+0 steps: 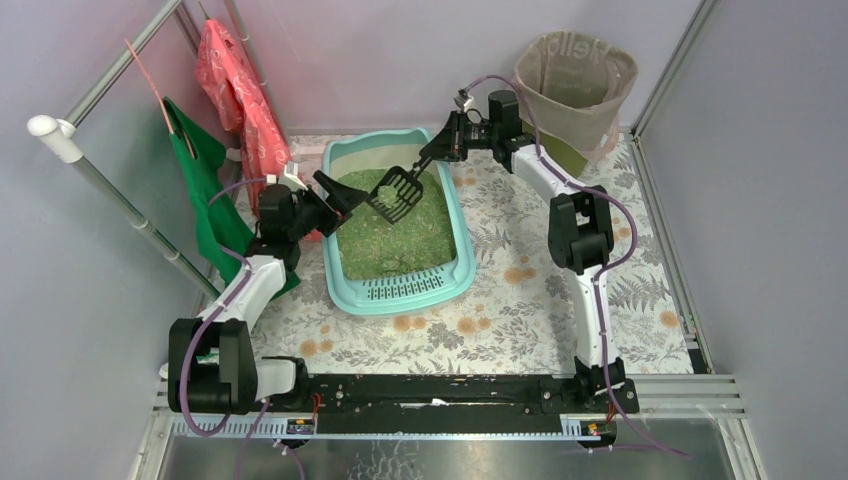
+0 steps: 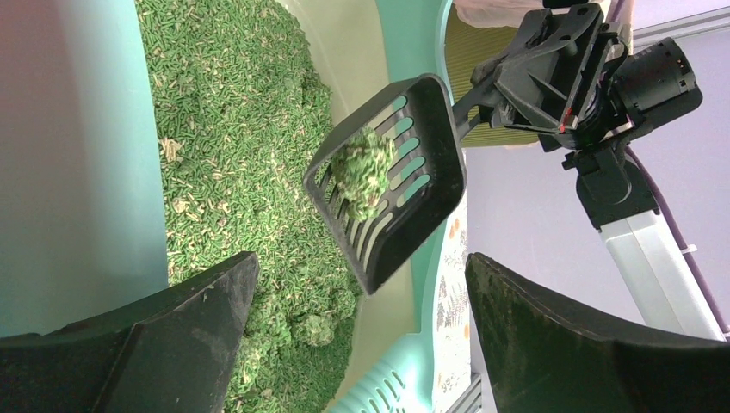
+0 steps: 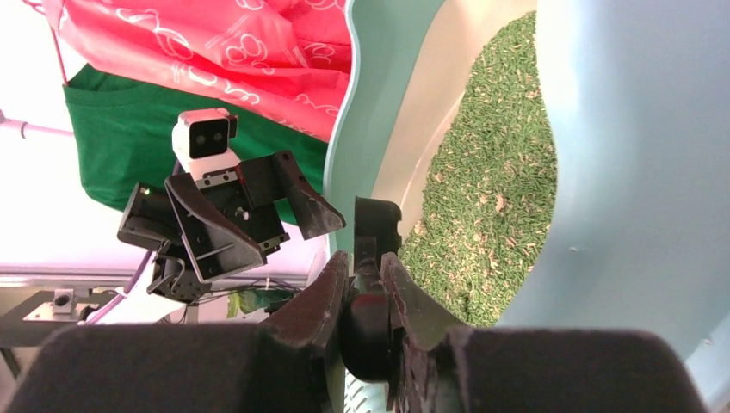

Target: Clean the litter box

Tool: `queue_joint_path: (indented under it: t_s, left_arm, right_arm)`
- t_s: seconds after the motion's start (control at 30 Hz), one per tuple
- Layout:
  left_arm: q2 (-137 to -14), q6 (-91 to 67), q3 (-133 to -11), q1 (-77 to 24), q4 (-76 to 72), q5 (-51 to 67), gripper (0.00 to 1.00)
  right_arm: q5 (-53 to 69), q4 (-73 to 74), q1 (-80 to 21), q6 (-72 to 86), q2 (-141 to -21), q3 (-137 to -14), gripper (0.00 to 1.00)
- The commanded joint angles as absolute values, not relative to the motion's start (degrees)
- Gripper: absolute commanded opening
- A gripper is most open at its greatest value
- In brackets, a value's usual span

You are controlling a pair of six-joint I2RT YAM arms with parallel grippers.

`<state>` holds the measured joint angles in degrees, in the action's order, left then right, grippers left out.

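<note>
The pale turquoise litter box (image 1: 463,240) holds green granules (image 1: 390,235), with its slotted step (image 1: 405,290) at the near end. My right gripper (image 1: 440,148) is shut on the handle of a black slotted scoop (image 1: 397,193), held tilted above the granules. In the left wrist view the scoop (image 2: 413,185) carries a green clump (image 2: 363,168). The right wrist view shows the right gripper (image 3: 363,262) clamped on the handle (image 3: 368,318). My left gripper (image 1: 335,192) hangs open over the box's left rim, empty, its fingers (image 2: 198,318) spread wide. More clumps (image 2: 314,327) lie in the granules.
A round olive bin with a beige bag (image 1: 575,85) stands at the back right, behind the right arm. Red (image 1: 240,100) and green (image 1: 205,180) clothes hang from a metal rack (image 1: 120,190) on the left. A floral mat (image 1: 520,290) covers the table.
</note>
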<state>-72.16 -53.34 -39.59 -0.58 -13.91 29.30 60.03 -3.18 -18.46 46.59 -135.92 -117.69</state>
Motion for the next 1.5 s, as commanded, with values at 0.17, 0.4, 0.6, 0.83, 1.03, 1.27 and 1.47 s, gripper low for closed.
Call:
queue_joint_path:
  t_s: [0.17,0.4,0.6,0.83,1.03,1.27,1.47]
  left_arm:
    - [-72.4,-53.4,-39.0,-0.2,-16.8,30.1,0.98]
    - [-73.2,-54.1,-38.7,-0.1,-17.8,29.8,0.98]
    - [-72.7,-53.7,-38.6,-0.2,-17.2,29.7,0.98]
    - [-72.6,-54.8,-38.1,-0.2,-18.6,31.6,0.98]
    - [-72.3,-55.3,-37.8,-0.2,-19.6,32.1,0.98]
    - [-72.0,-55.3,-37.7,-0.2,-19.5,32.5,0.98]
    - [-71.9,-55.2,-38.0,-0.2,-19.2,32.2,0.98]
  right_arm:
    - [63.3,-12.8,-18.6,52.1,-132.0,-114.1,0.0]
    - [64.7,-3.8,-19.8,45.7,-134.0,-120.5,0.0]
    - [64.3,-24.4,-18.2,62.1,-131.8,-111.4,0.0]
    - [60.9,-9.5,-18.7,52.0,-129.5,-115.9,0.0]
    - [60.1,-2.6,-19.3,48.9,-130.3,-123.8,0.0]
    - [60.0,1.5,-18.5,50.3,-132.5,-132.8,0.0]
    - [61.0,-3.5,-14.8,55.6,-133.0,-136.0,0.0]
